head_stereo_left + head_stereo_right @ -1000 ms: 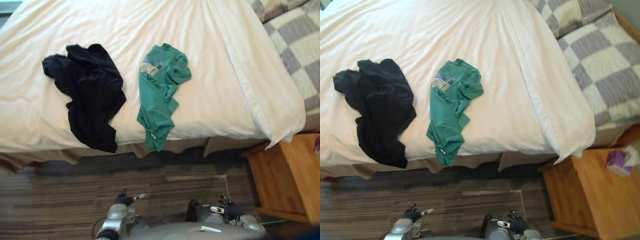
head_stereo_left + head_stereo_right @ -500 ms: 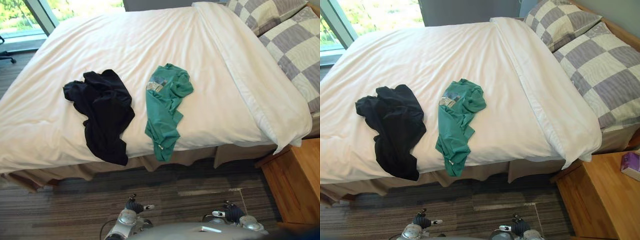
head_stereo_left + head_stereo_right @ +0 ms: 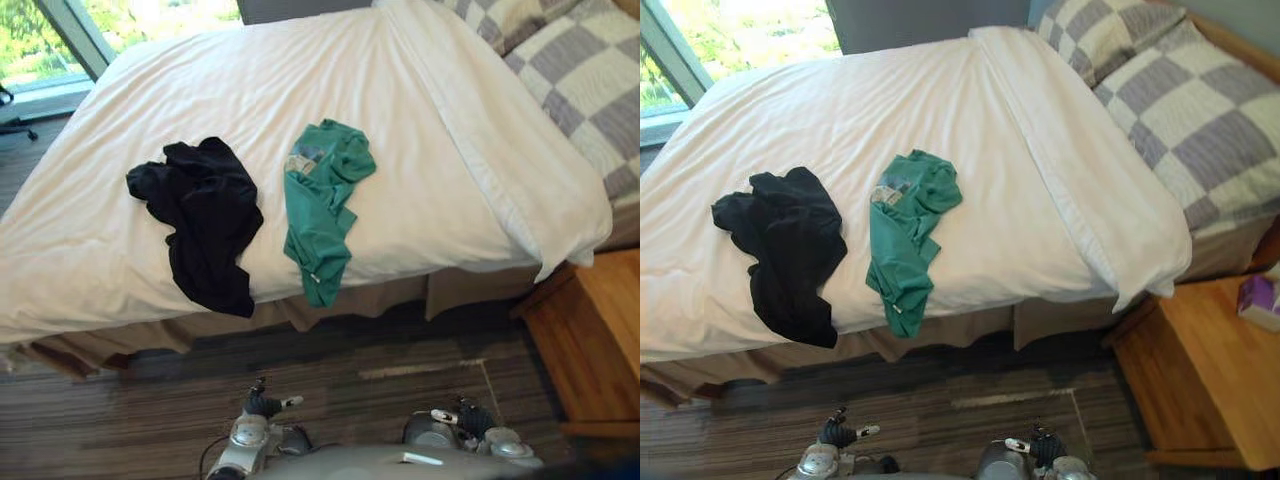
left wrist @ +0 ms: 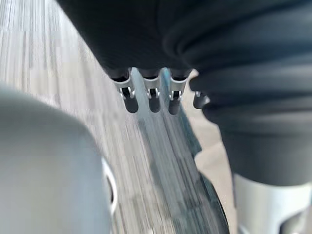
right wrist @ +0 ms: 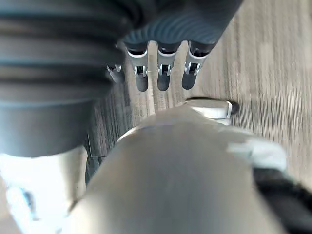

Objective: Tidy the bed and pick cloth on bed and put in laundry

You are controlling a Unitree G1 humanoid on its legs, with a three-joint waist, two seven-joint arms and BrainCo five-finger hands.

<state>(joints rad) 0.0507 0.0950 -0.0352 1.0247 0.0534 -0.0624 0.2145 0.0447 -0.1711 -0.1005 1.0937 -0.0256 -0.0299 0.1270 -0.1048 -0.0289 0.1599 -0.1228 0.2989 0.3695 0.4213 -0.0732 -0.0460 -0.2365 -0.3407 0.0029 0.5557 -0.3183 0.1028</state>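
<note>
In the left eye view, a black cloth (image 3: pixel 205 232) and a green cloth (image 3: pixel 322 205) lie just beside each other on the white bed (image 3: pixel 250 90), with their lower ends draped over its near edge. The left hand (image 3: pixel 263 405) and right hand (image 3: pixel 468 417) hang low above the striped floor (image 3: pixel 380 345), well apart from both cloths.

The right eye view shows a wooden nightstand (image 3: pixel 1210 370) beside the bed.

In the left wrist view, the fingers (image 4: pixel 154 100) are straight and grasp nothing.

In the right wrist view, the fingers (image 5: pixel 164 78) are likewise extended and empty.
</note>
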